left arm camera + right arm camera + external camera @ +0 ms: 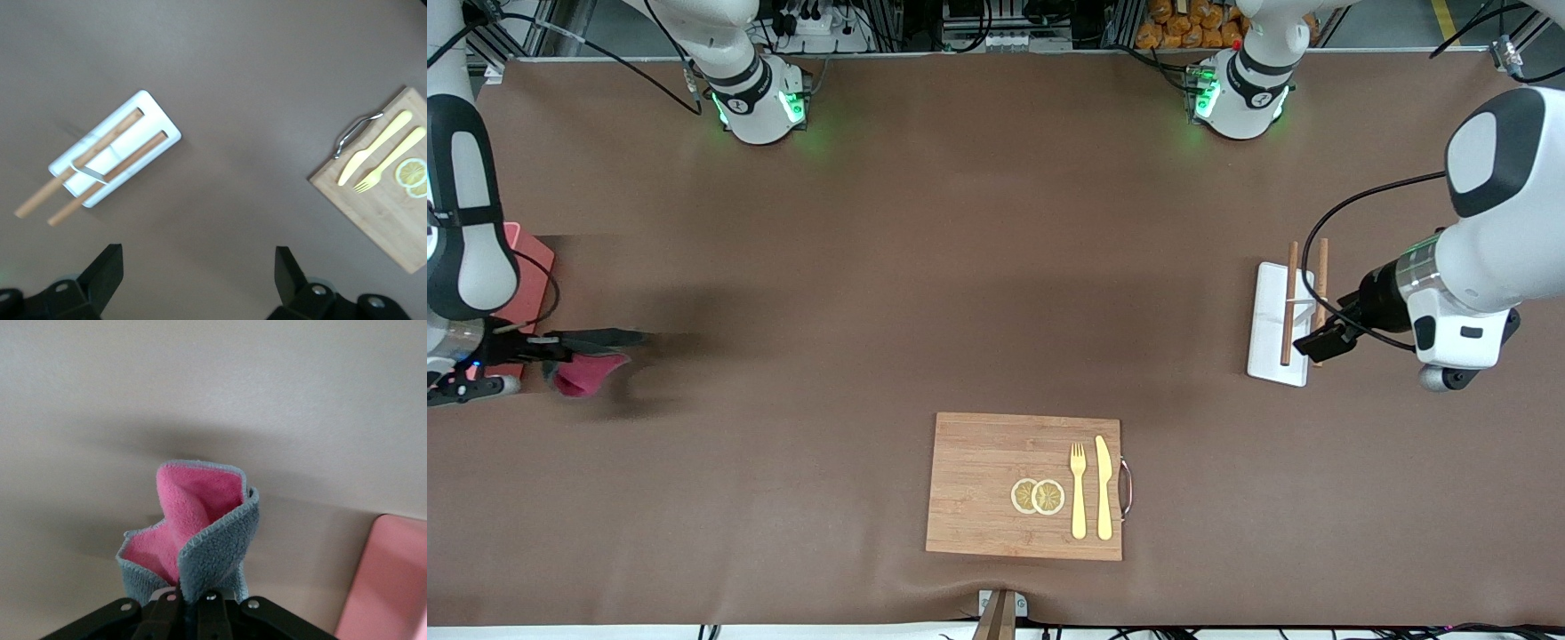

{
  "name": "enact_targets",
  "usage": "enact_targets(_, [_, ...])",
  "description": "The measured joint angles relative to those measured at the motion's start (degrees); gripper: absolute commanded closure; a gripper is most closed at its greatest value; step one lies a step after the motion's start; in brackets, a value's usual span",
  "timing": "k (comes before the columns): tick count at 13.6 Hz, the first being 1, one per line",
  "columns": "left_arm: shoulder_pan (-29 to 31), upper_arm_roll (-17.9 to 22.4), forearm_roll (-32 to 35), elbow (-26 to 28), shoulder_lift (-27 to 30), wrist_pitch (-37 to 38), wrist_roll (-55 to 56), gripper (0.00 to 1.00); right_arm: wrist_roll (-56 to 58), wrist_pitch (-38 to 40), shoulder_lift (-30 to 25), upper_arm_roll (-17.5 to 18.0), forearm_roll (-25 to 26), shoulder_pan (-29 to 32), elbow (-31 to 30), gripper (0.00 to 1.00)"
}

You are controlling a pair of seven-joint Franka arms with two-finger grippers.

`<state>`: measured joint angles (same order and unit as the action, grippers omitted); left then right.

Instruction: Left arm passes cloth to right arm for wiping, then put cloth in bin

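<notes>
The right gripper was clamped on the cloth, a grey rag with a pink inner face that hung folded from its closed fingers above the brown table, just beside the pink bin at the right arm's end. The left gripper hovered with its fingers spread wide and empty near the white chopstick tray, which carried two wooden chopsticks. Nearer the front camera lay the wooden cutting board with two lemon slices, a yellow fork and a yellow knife.
</notes>
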<state>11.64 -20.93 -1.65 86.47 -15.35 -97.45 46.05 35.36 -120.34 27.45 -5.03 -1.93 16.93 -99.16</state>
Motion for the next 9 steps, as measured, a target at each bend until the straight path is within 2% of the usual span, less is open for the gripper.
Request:
enact_targets(1, [-0.8, 1.8, 0.2, 0.3, 0.7, 0.5, -2.6, 0.00, 0.4, -0.2, 0.2, 0.3, 0.3, -0.1, -0.3, 1.00])
enact_targets(4, [-11.0, 15.3, 0.2, 2.3, 4.3, 2.4, -11.9, 0.00, -0.5, -0.5, 1.7, 1.5, -0.2, -1.9, -1.9, 1.00])
enact_targets(5, [-13.1, 17.9, 0.2, 3.0, 5.5, 3.3, -15.6, 0.00, -2.4, -0.9, 2.1, 1.7, -1.1, -3.5, -2.7, 1.00])
enact_targets(9, [-14.1, 20.6, 0.2, 4.1, 9.5, 7.1, -30.3, 0.00, -15.8, -4.9, 2.4, 2.2, -3.9, -13.0, -6.0, 1.00])
